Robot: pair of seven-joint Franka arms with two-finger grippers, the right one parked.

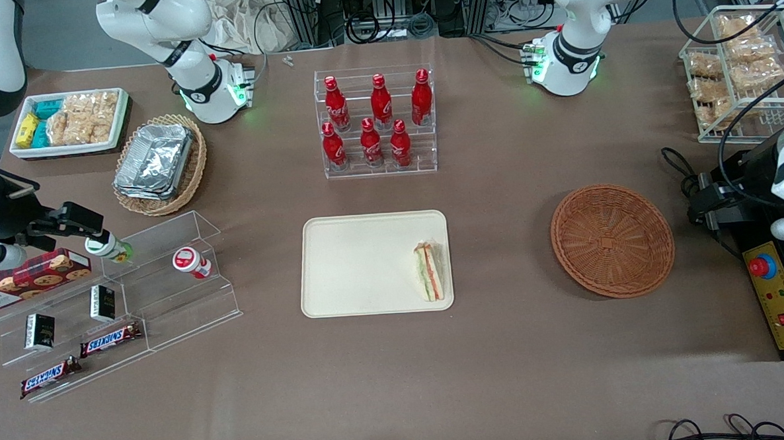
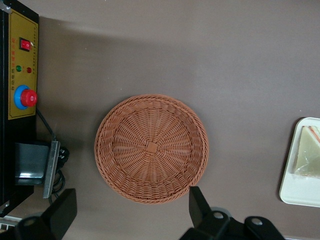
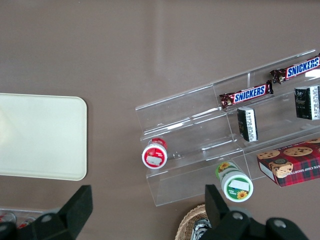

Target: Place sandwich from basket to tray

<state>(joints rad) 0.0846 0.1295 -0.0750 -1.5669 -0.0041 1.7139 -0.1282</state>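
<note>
The sandwich (image 1: 430, 271) lies in its clear wrap on the cream tray (image 1: 361, 261), at the tray's end toward the working arm. The reddish-brown wicker basket (image 1: 611, 240) stands empty beside the tray, toward the working arm's end of the table. My left gripper (image 1: 697, 200) is open and empty, raised beside the basket near the table's end. In the left wrist view my gripper (image 2: 131, 207) has its fingers spread wide, with the empty basket (image 2: 151, 147) below, and the tray (image 2: 300, 192) with the sandwich (image 2: 307, 155) shows at the frame's edge.
A clear rack of red bottles (image 1: 376, 121) stands farther from the front camera than the tray. A black and yellow control box with a red button (image 1: 776, 296) sits at the working arm's end. A wire rack of bagged snacks (image 1: 739, 72), a tan basket of foil trays (image 1: 158, 164) and acrylic snack shelves (image 1: 124, 298) also stand on the table.
</note>
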